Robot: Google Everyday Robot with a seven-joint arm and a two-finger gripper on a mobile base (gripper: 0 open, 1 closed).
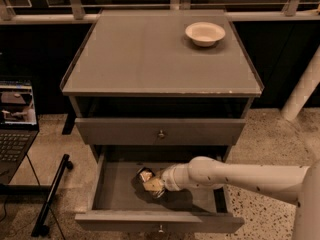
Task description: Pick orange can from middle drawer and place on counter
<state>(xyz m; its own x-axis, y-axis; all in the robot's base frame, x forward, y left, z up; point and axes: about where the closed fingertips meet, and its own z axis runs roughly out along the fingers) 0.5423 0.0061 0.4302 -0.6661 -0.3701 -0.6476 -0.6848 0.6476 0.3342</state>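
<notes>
Dim warm light falls on a speckled floor (272, 134). A pale rail (40, 19) with uprights runs along the back above dark panels. An open laptop (15, 121) is at left, with a black stand leg (52, 194) beside it. A white post (305, 84) leans at right. The gripper (149, 180) is in the open middle drawer (115, 191).

Gripper (151, 182) low, arm (250, 176) outstretched
</notes>
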